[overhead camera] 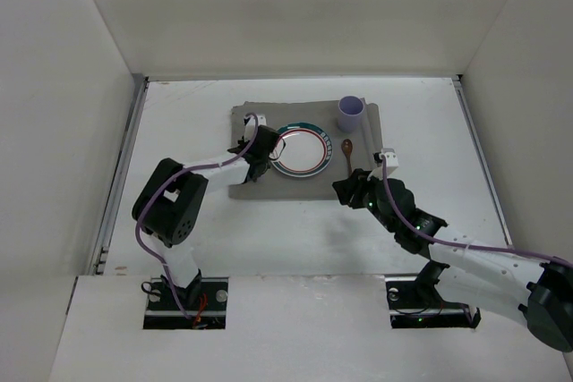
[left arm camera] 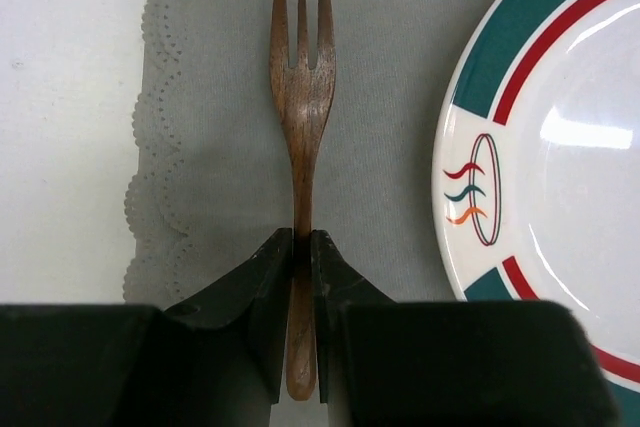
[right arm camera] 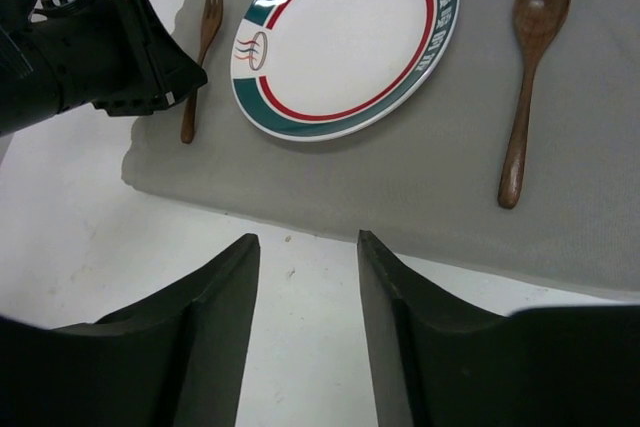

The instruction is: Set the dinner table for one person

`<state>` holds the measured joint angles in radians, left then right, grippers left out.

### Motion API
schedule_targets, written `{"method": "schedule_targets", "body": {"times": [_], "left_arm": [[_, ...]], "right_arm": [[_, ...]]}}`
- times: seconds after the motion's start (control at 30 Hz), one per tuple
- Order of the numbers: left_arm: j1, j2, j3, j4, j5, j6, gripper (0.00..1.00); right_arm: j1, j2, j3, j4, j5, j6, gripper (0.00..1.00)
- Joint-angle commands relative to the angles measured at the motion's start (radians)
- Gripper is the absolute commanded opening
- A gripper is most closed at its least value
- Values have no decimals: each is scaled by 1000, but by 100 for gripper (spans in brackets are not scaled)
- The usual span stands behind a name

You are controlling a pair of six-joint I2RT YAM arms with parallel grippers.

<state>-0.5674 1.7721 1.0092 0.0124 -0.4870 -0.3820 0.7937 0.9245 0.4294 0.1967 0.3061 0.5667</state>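
Note:
The wooden fork [left arm camera: 302,97] lies on the grey placemat [left arm camera: 220,97], left of the white plate [left arm camera: 560,177] with teal and red rings. My left gripper [left arm camera: 302,239] is shut on the fork's handle, low over the mat. In the top view the left gripper [overhead camera: 254,155] is at the plate's [overhead camera: 302,151] left edge on the white dinner table [overhead camera: 206,239]. A wooden spoon [overhead camera: 347,151] lies right of the plate. A purple cup [overhead camera: 351,113] stands at the mat's far right corner. My right gripper [right arm camera: 308,242] is open and empty over the bare table near the mat's front edge.
The right wrist view shows the fork [right arm camera: 207,32], the plate [right arm camera: 345,32] and the spoon [right arm camera: 530,77] in a row on the placemat [right arm camera: 420,177]. Metal rails [overhead camera: 121,176] run along the table's sides, and white walls enclose it.

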Motion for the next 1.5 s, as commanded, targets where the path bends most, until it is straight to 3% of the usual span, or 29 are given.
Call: {"method": "schedule_targets", "body": {"times": [0.0,0.33,0.57,0.67,0.77,0.8,0.87,0.9,0.97,1.1,1.2,1.47], "left_arm": [[5,-22,-7,18,1,23,14],[-5,-233,-80,44,-54,31,40],[30,-486,-184,14,-68,-86,50],[94,-632,-262,-40,-58,-179,57],[151,-756,-342,-95,-42,-241,61],[177,-795,-366,-124,-38,-254,68],[231,-868,-411,-182,-15,-276,90],[254,-904,-435,-202,1,-279,100],[297,-967,-481,-235,8,-291,100],[367,-1042,-543,-308,10,-359,100],[399,-1083,-590,-319,16,-432,100],[461,-1068,-644,-284,22,-494,100]], "right_arm": [[9,2,42,69,22,-13,52],[6,-13,35,70,31,-11,60],[2,-30,25,72,47,-7,59],[-7,-52,16,76,54,1,47],[-8,-76,9,78,68,1,25],[-9,-79,6,78,74,2,20],[-12,-78,5,75,77,12,19],[-9,-69,11,76,74,10,19],[-5,-50,17,78,90,7,24],[9,0,23,101,99,13,46],[48,11,17,113,108,21,57],[108,17,-86,286,145,29,61]]}}
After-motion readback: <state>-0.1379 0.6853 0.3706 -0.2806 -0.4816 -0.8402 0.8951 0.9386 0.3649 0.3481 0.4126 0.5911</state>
